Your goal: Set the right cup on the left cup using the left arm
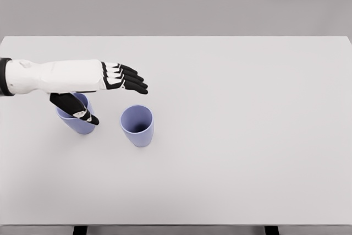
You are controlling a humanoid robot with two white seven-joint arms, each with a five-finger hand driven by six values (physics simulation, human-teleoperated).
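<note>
1. the right cup (137,125) stands upright on the white table (247,136), a little left of the table's middle, its open mouth facing up and nothing touching it.
2. the left cup (77,120), the same pale blue, stands just beside it to the left, apart from it; its near rim is partly covered by the thumb.
3. the left hand (113,83) hangs above and between the two cups, closer to the left one, palm turned down.
4. its four fingers (132,78) are stretched out straight and close together, pointing right; the thumb (74,107) is splayed downward across the left cup's mouth. the hand holds nothing.
5. the white forearm (52,75) enters from the left edge, lying roughly level.
6. the table's far edge meets a plain grey backdrop.
</note>
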